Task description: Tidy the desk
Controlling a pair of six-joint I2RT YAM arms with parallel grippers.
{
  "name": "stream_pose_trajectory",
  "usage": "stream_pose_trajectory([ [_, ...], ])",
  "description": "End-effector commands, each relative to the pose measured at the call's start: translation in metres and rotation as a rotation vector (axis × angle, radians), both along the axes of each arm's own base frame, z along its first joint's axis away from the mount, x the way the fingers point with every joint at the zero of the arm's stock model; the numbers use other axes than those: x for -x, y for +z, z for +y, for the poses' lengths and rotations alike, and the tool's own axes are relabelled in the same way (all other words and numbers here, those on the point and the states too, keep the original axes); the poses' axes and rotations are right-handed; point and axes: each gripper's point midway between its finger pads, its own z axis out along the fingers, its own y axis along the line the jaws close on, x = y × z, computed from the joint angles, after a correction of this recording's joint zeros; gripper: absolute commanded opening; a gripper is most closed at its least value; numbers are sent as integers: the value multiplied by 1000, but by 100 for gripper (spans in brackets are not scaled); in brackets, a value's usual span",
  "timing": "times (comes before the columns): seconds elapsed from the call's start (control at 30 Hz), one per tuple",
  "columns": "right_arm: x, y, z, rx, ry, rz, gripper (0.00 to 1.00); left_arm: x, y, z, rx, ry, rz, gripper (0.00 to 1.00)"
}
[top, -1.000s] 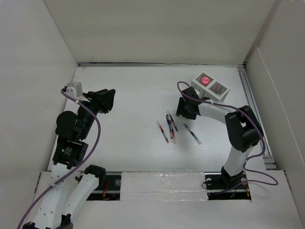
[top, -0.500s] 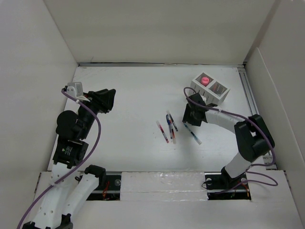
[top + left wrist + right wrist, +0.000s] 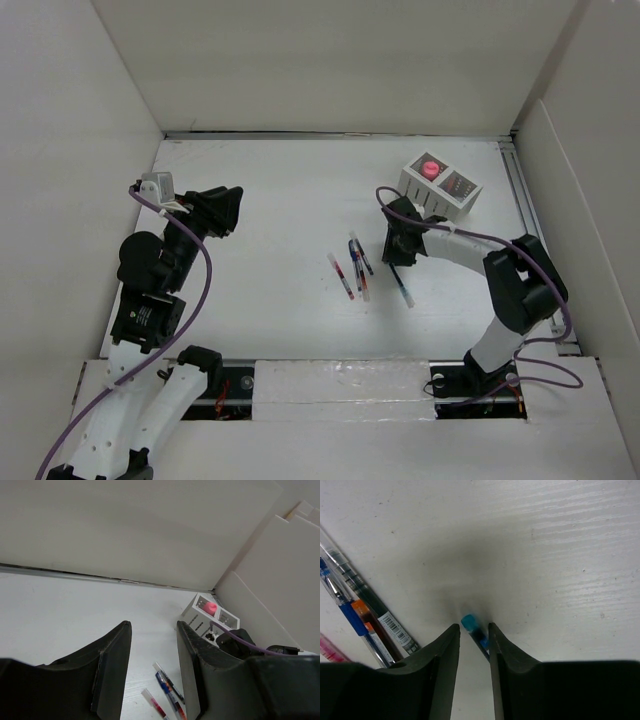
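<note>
The desk (image 3: 280, 190) is a white tabletop walled on three sides. My right gripper (image 3: 400, 256) points down at it, its open jaws (image 3: 472, 626) straddling a teal-capped blue pen (image 3: 469, 623). The pen rests against the right finger, with a gap to the left one. Seen from above, that pen (image 3: 404, 290) sticks out toward the near edge. A cluster of pens (image 3: 356, 264) lies just left of it, with a red pen (image 3: 340, 275) beside them. My left gripper (image 3: 228, 205) hovers open and empty at the left side (image 3: 153, 625).
A small white slotted organizer box (image 3: 440, 183) with a pink round object in it stands behind the right gripper, also seen from the left wrist (image 3: 207, 614). A metal rail (image 3: 530, 230) runs along the right edge. Barcoded pens (image 3: 367, 615) lie left of the right fingers.
The right gripper has swung over the lone blue pen and come down on it. The pen has turned from a diagonal to nearly straight toward the near edge. The left arm is unmoved.
</note>
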Motion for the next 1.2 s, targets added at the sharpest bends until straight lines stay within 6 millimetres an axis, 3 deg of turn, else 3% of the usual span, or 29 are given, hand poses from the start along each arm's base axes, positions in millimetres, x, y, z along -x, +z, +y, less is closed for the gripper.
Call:
stream_pose_trajectory([
  [0.0,-3,5,3,35,13,-6,34,3,12,0,13,-9,-48,37],
  [0.07,-3,5,5,26,22,-3,23,4,13,0,12,-8,-52,37],
  [0.17,-4,5,6,25,23,-4,21,4,13,0,14,-7,-51,37],
  [0.2,-4,5,5,31,26,-5,18,4,14,2,13,-1,-53,37],
  [0.23,-7,8,8,13,28,-19,10,4,14,2,13,1,-53,37],
  [0.3,-7,9,11,-2,34,-27,9,4,14,2,13,1,-53,37],
  [0.33,-15,25,16,-53,29,-80,6,4,13,1,12,-2,-50,37],
  [0.43,-22,38,15,-73,15,-118,5,3,11,1,11,-4,-48,37],
  [0.47,-28,49,13,-81,4,-143,7,2,11,0,12,-4,-46,37],
  [0.5,-29,53,14,-86,5,-147,20,2,10,0,9,-5,-43,37],
  [0.57,-24,59,11,-79,14,-141,36,2,11,1,8,0,-43,37],
  [0.67,-3,60,17,-83,42,-127,46,2,11,2,8,8,-44,37],
  [0.7,13,58,20,-99,63,-119,50,2,11,2,11,6,-44,37],
  [0.77,21,54,20,-114,60,-116,62,4,13,1,10,-3,-51,37],
  [0.87,21,51,26,-139,83,-122,57,4,12,-1,11,-13,-50,37],
  [1.0,6,59,42,-108,106,-149,33,4,11,0,11,-11,-47,37],
  [1.1,22,51,54,-81,153,-101,31,6,14,2,14,1,-58,37],
  [1.17,46,40,55,-70,178,-51,34,7,15,2,18,-3,-61,37],
])
